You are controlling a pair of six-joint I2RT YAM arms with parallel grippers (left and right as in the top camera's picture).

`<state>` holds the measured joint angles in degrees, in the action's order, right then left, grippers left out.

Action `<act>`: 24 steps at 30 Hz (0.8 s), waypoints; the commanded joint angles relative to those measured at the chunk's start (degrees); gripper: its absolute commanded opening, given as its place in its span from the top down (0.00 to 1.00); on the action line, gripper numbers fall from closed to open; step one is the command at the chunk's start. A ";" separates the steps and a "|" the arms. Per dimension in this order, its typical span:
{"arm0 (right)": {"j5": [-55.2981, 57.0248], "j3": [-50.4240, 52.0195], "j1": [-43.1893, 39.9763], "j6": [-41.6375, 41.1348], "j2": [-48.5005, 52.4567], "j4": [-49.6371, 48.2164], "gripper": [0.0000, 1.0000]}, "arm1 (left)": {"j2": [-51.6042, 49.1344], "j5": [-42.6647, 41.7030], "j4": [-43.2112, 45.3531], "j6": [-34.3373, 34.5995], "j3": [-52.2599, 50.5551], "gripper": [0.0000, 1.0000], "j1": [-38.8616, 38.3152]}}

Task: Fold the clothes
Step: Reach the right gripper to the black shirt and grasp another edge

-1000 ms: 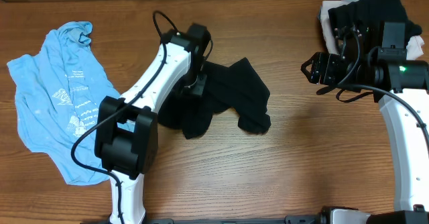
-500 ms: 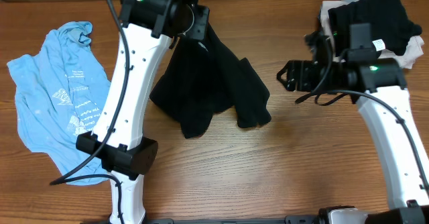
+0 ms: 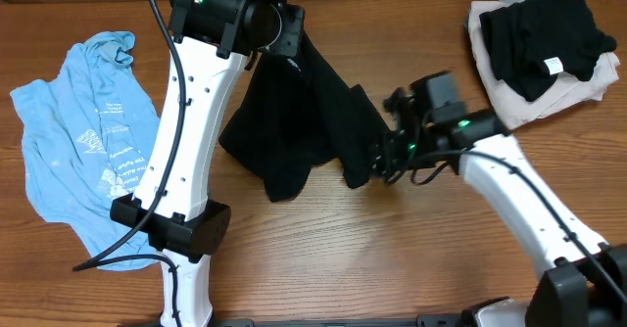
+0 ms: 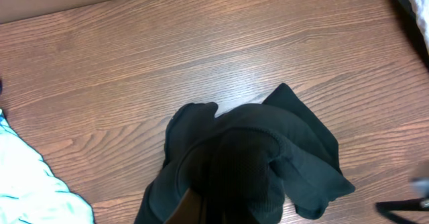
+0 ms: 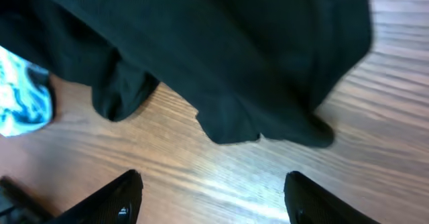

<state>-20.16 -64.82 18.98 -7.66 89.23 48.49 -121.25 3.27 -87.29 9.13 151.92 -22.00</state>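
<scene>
A large black garment hangs from my left gripper, which is raised at the table's back and shut on its top edge. In the left wrist view the black cloth drapes down from the jaws and hides them. My right gripper is open and empty, low over the table at the garment's right lower corner, its fingers spread just short of the hem. A light-blue T-shirt with white print lies crumpled at the left.
A stack of folded clothes, black on beige, sits at the back right corner. Bare wooden table lies in front of the garment.
My left gripper lifted the black garment up and back, then held still. My right arm swung left from the folded stack down to the garment's right corner.
</scene>
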 commanded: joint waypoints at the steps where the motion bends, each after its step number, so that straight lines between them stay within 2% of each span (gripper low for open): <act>1: 6.49 3.08 2.58 -4.79 0.28 -3.02 0.29 | 1.03 0.31 0.28 1.18 1.36 0.96 0.24; 5: 11.74 6.25 4.83 -6.47 0.28 -7.32 0.33 | 1.03 0.31 0.26 1.16 1.36 0.96 0.24; 10: 17.86 9.53 5.73 -7.58 0.33 -13.79 0.32 | 1.03 0.31 0.09 1.16 1.36 0.96 0.24; 14: 18.16 11.52 5.70 -7.61 0.59 -18.25 0.32 | 1.03 0.31 -0.55 1.16 1.33 0.96 0.26; 18: 17.86 13.11 5.73 -7.61 0.59 -21.07 0.25 | 1.03 0.33 -0.70 1.16 1.33 0.96 0.26; 24: 17.07 13.44 5.73 -7.56 1.27 -21.38 0.25 | 1.03 0.31 -0.66 1.16 1.29 0.96 0.26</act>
<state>-3.46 -51.90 24.47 -14.98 89.69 27.57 -121.25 3.27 -88.18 9.13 151.92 -22.00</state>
